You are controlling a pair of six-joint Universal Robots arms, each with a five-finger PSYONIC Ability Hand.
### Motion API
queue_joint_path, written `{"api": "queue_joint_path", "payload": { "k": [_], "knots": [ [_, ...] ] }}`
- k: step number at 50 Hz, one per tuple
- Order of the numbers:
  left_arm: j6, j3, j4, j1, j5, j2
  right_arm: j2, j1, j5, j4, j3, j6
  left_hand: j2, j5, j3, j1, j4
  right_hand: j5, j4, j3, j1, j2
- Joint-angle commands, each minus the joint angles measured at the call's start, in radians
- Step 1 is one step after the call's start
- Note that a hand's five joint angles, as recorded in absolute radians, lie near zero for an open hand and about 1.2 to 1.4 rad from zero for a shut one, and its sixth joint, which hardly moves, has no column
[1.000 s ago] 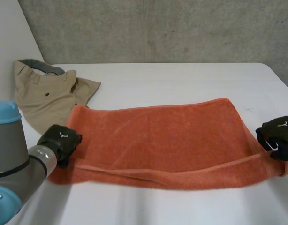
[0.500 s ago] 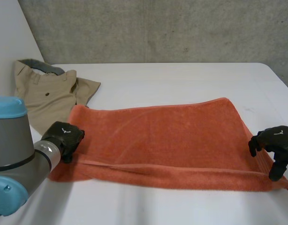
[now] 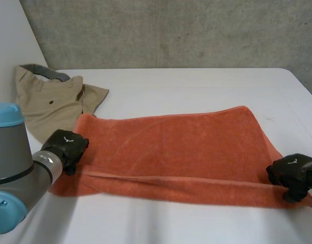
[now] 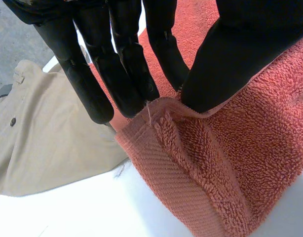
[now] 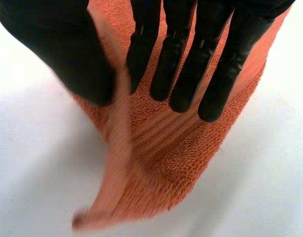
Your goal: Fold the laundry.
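Note:
An orange towel [image 3: 176, 147] lies spread across the white table, with a narrow fold running along its near edge. My left hand [image 3: 67, 147] is at the towel's left end. In the left wrist view its fingers [image 4: 127, 74] and thumb pinch a raised fold of the towel [image 4: 225, 163]. My right hand [image 3: 293, 173] sits low on the towel's near right corner. In the right wrist view a strip of the towel [image 5: 161, 163] rises between the thumb [image 5: 67, 54] and the fingers [image 5: 210, 59], which close on it.
Khaki trousers [image 3: 49, 101] lie crumpled at the back left, touching the towel's far left corner, and lie beside my left hand's fingers as trousers [image 4: 53, 143]. Bare table [image 3: 186, 86] stretches behind the towel to a concrete wall.
My right hand opened, dropped toward the near edge and closed again on the towel's near right corner. The lifted right end has settled flatter. My left hand barely moved.

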Motion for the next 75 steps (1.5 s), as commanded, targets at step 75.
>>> {"api": "queue_joint_path", "payload": {
  "k": [75],
  "knots": [
    [-0.067, 0.476, 0.706, -0.047, -0.091, -0.127, 0.188, 0.318, 0.205, -0.801, -0.773, 0.376, 0.194, 0.230, 0.201, 0.277, 0.194, 0.337, 0.310, 0.308, 0.449, 0.301]
  ]
}}
